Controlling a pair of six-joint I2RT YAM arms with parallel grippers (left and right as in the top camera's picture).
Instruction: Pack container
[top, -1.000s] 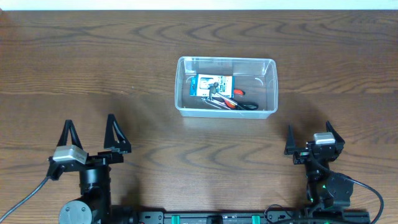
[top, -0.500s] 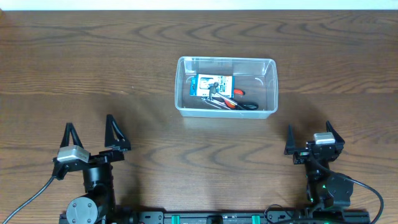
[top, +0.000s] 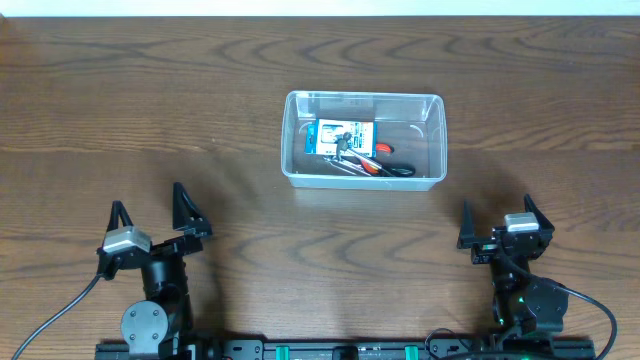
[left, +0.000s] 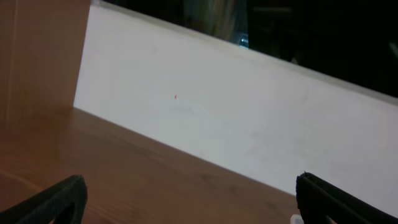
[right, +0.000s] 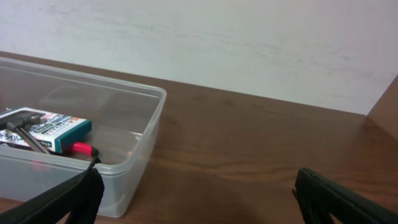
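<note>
1. The left gripper (top: 150, 200) sits at the near left of the table (top: 300, 60). Its two fingers are spread wide, with nothing between them. In the left wrist view only the two dark fingertips (left: 59, 198) show at the lower corners, and the table surface runs at a slant.
2. The right gripper (top: 497, 203) sits at the near right of the table. Its fingers are also spread wide and it grips nothing.
3. Both grippers are well apart from the container (top: 363, 96). Neither touches any object.
4. The container stands upright on the table near the centre, beyond both grippers and closer to the right one. In the right wrist view one rounded corner of it (right: 149, 124) shows at the left.
5. Container contents:
   - A blue-and-white box (top: 345, 137) lies flat on the floor, left of centre.
   - Thin metal tool parts (top: 345, 160) cross the near edge of the box; their type cannot be told.
   - A red-handled tool (top: 384, 150) lies just right of the box.
   - Black handles (top: 400, 170) lie toward the near wall.
6. A white wall (top: 320, 7) runs along the far edge of the table.
</note>
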